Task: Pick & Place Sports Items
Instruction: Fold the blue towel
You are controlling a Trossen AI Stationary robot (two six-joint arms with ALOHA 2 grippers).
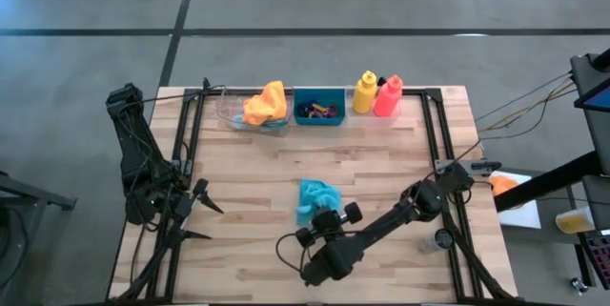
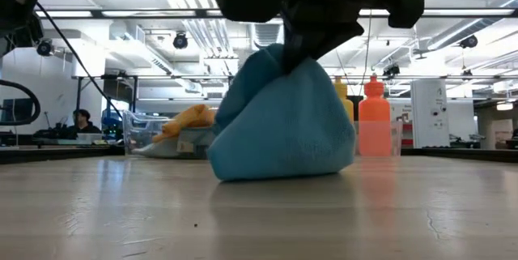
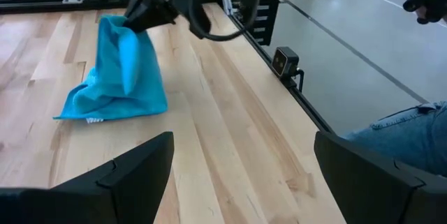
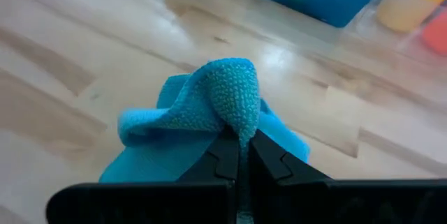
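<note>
the right end effector (image 4: pixel 239 155) pinched a fold of the teal cloth (image 1: pixel 315 199), its lower part resting mid-table (image 1: pixel 381 153). the left end effector (image 1: pixel 197 213) waited at the table's left edge, fingers spread wide

At the centre of your high view sits a teal cloth (image 1: pixel 315 197), pinched by the dark right gripper (image 1: pixel 322 213). Along the top edge you have an orange cloth (image 1: pixel 266 103), a teal bin (image 1: pixel 319 108), a yellow bottle (image 1: pixel 365 92) and a pink-red bottle (image 1: pixel 388 96). The table (image 1: pixel 381 163) shows pale striped wood.
</note>
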